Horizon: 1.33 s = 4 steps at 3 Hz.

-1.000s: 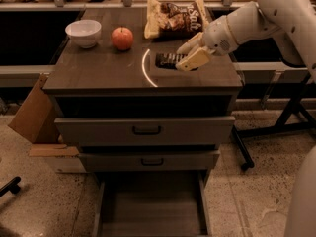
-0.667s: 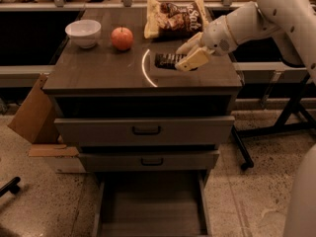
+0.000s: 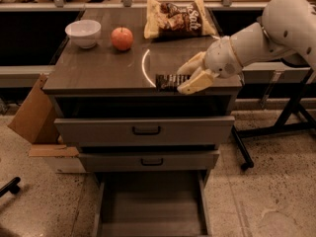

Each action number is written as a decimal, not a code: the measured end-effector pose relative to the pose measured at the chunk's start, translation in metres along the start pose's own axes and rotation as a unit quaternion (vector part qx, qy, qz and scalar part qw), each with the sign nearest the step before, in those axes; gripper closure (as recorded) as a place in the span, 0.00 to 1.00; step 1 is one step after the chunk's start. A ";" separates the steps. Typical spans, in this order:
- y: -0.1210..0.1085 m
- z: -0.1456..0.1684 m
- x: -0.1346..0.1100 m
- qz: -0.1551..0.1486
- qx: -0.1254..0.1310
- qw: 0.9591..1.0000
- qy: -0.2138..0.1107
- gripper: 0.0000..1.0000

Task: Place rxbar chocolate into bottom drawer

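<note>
The rxbar chocolate (image 3: 167, 81) is held over the front edge of the cabinet top (image 3: 98, 73), and the gripper (image 3: 193, 76) is clamping it at its right end. That is what is worrying me: a flat, slick wrapper taken by one end only could be pivoting or slipping free on the way and dropping to the floor. The bottom drawer (image 3: 150, 216) is standing open well below, with the two upper drawers (image 3: 143, 132) in between, so the arm is risking a knock on those fronts going down. The apple (image 3: 122, 38) and chip bag (image 3: 177, 19) are sitting close together.
</note>
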State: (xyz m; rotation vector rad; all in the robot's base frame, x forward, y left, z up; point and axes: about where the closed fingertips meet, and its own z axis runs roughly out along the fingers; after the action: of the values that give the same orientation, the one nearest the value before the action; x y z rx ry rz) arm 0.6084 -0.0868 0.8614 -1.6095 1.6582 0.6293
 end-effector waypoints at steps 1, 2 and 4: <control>0.066 0.015 0.012 -0.017 -0.002 1.000 0.011 1.00; 0.066 0.015 0.012 -0.017 -0.002 1.000 0.011 1.00; 0.100 0.037 0.049 -0.015 -0.035 0.999 0.004 1.00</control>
State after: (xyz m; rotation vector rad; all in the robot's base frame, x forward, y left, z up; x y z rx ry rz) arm 0.5181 -0.0788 0.7863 -1.6853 1.6309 0.6736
